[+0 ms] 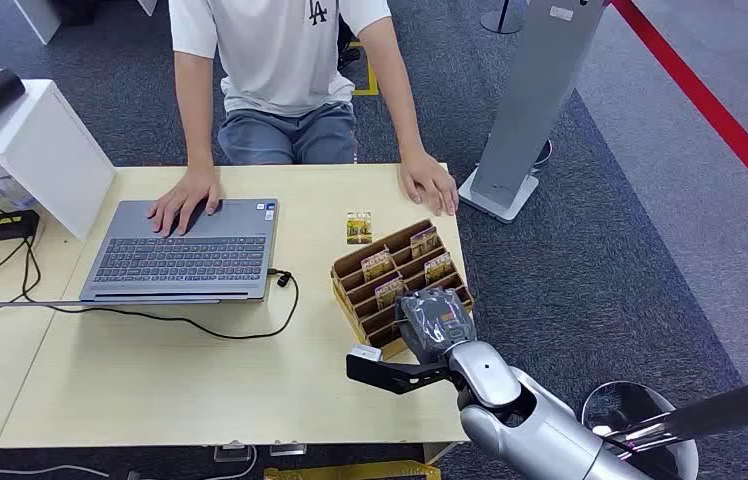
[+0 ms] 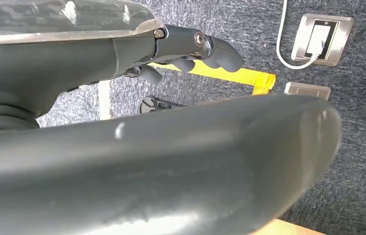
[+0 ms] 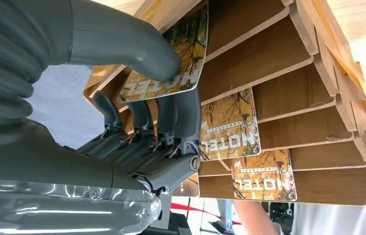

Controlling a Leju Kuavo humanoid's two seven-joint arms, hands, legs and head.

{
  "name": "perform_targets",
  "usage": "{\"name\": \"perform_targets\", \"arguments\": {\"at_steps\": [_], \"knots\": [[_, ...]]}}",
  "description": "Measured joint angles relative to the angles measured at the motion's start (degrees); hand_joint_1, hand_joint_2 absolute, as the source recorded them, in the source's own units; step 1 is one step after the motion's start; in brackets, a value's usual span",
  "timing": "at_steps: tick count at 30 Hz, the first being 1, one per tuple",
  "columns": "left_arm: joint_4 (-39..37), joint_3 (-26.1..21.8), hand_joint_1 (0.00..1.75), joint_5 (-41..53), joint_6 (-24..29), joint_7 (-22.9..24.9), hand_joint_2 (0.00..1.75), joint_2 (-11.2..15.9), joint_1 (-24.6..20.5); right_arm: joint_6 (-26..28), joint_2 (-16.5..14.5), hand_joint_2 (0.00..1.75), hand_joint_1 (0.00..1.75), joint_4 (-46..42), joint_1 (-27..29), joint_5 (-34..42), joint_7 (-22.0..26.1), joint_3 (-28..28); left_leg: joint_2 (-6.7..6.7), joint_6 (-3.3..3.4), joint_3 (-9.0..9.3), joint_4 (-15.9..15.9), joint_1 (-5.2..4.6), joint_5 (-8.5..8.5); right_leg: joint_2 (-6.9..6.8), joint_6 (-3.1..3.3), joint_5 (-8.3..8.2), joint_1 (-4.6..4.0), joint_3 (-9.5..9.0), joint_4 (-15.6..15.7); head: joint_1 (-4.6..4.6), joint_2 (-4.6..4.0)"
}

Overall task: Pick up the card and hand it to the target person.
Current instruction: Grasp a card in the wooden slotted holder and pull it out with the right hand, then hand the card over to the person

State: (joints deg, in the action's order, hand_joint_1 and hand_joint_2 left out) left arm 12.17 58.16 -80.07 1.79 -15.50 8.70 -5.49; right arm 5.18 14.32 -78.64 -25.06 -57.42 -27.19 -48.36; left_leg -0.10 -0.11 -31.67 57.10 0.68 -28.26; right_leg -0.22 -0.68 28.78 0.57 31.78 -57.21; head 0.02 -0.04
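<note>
On the bench [image 1: 200,380], the right robot hand [image 1: 434,318] reaches into the rack [image 1: 350,290], thumb and fingers [image 3: 181,110] pinching a card [image 3: 171,63] that sits in its slot. It should draw straight out along the slot, grip firm, to spare neighbouring cards. The left robot hand [image 2: 191,51] hangs loosely curled, grasping nothing.

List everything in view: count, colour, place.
card rack: one, brown wood, table's right edge
cards: several, brown-gold HOTEL print, standing in the rack slots
loose card: one, same print, flat on the table beyond the rack
laptop: one, grey, open, table's left part
cable: one, black, from the laptop
table: one, light wood
person: one, white shirt, seated opposite, hands on the laptop and the table
right hand: grey, over the rack, pinches a card
left hand: grey, hanging over carpet
</note>
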Motion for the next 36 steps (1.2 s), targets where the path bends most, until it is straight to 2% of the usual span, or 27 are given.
{"name": "perform_targets", "arguments": {"at_steps": [8,13,20,28,36], "knots": [[0.0,0.0,0.00,0.5,-0.6,-0.2,0.00,0.0,0.0,0.1,0.0,1.75,1.62,0.0,0.0,0.2,-0.2,0.0,0.00,0.00,0.06,0.0,0.00,0.00,0.00,0.00,0.00,0.00,-0.05,0.0,-0.02,0.00],[0.0,0.0,0.00,1.3,-2.1,-0.7,0.00,0.0,0.0,0.1,0.0,1.75,1.62,0.0,0.0,0.3,-0.2,0.0,0.00,0.00,0.07,0.0,0.00,0.00,0.00,0.00,0.00,0.00,-0.06,0.0,-0.01,0.00],[0.0,0.0,0.00,0.3,-1.2,-0.6,0.00,0.0,0.1,-0.2,0.6,1.75,1.62,-1.6,-0.7,1.4,-1.3,0.3,0.00,0.01,0.07,0.0,0.00,0.01,0.00,0.00,-0.01,0.00,-0.06,0.0,-0.03,0.00],[0.0,0.0,0.00,-0.3,-0.6,-0.4,0.00,0.0,0.2,0.6,3.5,1.75,1.62,-10.8,-3.8,1.0,-4.0,2.6,0.00,0.02,0.07,0.0,-0.01,0.02,0.01,0.00,-0.02,0.01,-0.06,0.0,0.04,0.00],[0.0,0.0,0.00,-0.4,-0.6,-0.4,0.00,0.0,0.2,5.2,5.0,1.75,1.62,-21.7,-4.8,-1.6,-2.8,5.7,0.00,0.02,0.07,0.0,0.00,0.02,0.01,0.00,-0.02,0.00,-0.05,0.0,-0.05,0.00]]}}
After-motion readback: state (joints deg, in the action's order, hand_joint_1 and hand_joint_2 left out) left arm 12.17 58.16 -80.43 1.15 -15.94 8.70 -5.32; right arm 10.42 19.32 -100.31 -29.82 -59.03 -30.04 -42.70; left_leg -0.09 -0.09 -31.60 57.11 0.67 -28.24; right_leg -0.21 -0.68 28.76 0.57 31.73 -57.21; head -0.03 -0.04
